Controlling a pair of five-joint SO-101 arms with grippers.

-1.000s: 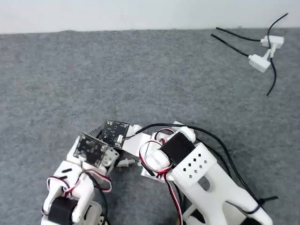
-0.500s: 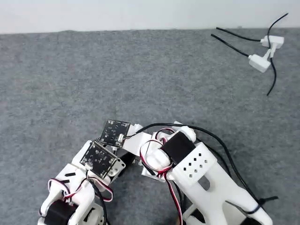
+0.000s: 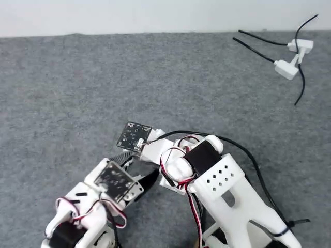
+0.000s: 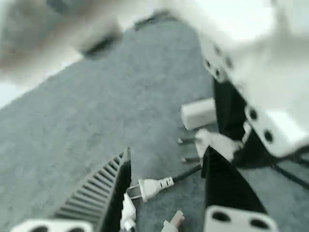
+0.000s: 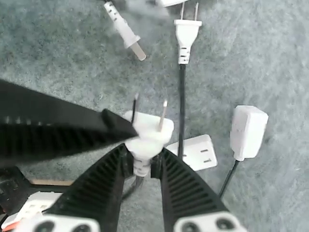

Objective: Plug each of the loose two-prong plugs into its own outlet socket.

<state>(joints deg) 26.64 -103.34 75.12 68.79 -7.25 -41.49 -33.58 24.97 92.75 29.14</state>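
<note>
your right jaws clamp a plug (image 5: 147,131) by its neck, prongs free for a socket (image 5: 194,152); left jaws gape.

You're looking at two arms (image 3: 98,199) (image 3: 232,191), three two-prong plugs (image 5: 147,134) (image 5: 187,29) (image 5: 123,30), two white outlet sockets (image 5: 197,151) (image 5: 248,131) near them, two corded white blocks (image 3: 286,68) (image 3: 301,45) far off.

it looked like a robotics lab bench: a grey felt mat (image 3: 72,77) ran up to a plain white wall (image 3: 129,15), loose plugs (image 5: 186,31) and outlet sockets (image 5: 193,151) lay on it, and white plastic arms (image 3: 232,196) carried bare circuit boards (image 3: 133,137) and exposed wiring (image 3: 170,170).
</note>
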